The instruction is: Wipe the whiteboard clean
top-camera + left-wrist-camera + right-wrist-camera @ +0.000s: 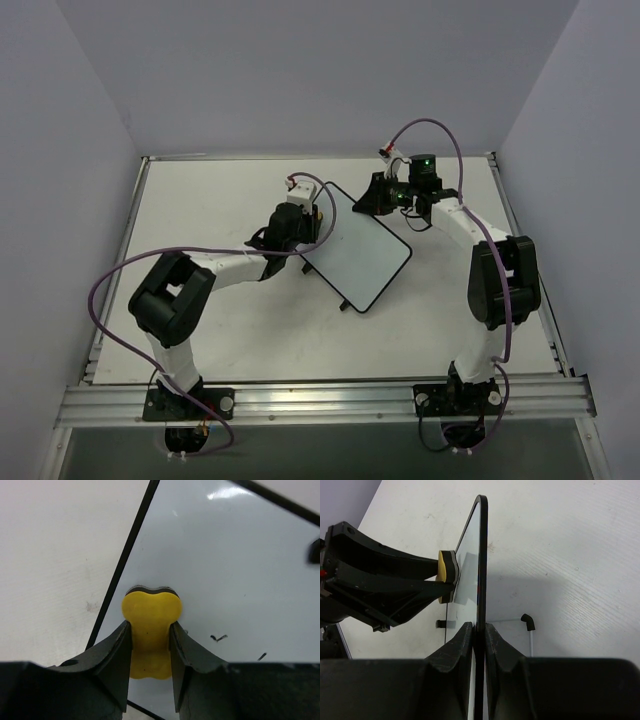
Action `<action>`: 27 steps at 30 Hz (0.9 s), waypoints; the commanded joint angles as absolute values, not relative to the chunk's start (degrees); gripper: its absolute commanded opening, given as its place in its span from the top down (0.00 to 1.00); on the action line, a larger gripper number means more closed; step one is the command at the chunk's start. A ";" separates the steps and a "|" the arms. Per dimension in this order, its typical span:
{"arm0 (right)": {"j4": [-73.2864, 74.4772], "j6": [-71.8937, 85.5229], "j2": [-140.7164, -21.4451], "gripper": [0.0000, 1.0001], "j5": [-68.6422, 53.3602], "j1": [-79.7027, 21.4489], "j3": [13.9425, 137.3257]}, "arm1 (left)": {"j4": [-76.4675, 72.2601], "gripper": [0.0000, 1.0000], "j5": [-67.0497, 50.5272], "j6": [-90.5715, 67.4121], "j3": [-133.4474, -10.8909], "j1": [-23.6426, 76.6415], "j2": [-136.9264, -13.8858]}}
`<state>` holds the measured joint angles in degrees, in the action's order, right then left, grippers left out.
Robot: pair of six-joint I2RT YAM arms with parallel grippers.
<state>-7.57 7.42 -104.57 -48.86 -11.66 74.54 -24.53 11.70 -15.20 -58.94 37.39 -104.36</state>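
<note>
Left wrist: L hand (149, 630) tight on yellow eraser (151, 607). Right wrist: R hand (479, 630) tight on whiteboard (481, 555) edge.

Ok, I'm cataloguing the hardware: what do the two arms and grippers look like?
The left arm and right arm have white links, bulky black joints, a purple cable along each. The left gripper and right gripper are black with wedge-shaped jaws. A green light shows at the right wrist.
</note>
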 commanded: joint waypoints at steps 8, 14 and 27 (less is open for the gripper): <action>-7.21 6.33 -102.13 1.00 -51.15 -12.83 73.56 | -24.17 0.98 7.13 -13.88 -65.39 37.18 -107.14; -7.21 6.24 -102.13 1.00 -51.33 -12.92 73.57 | -27.33 0.98 3.70 -15.12 -62.06 38.32 -107.14; -7.29 6.33 -102.04 1.00 -51.15 -12.83 73.65 | -31.99 0.98 8.17 -16.17 -56.43 51.32 -104.59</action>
<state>-7.64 7.42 -104.47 -47.90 -11.51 74.17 -31.05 9.39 -14.76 -57.93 48.77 -104.75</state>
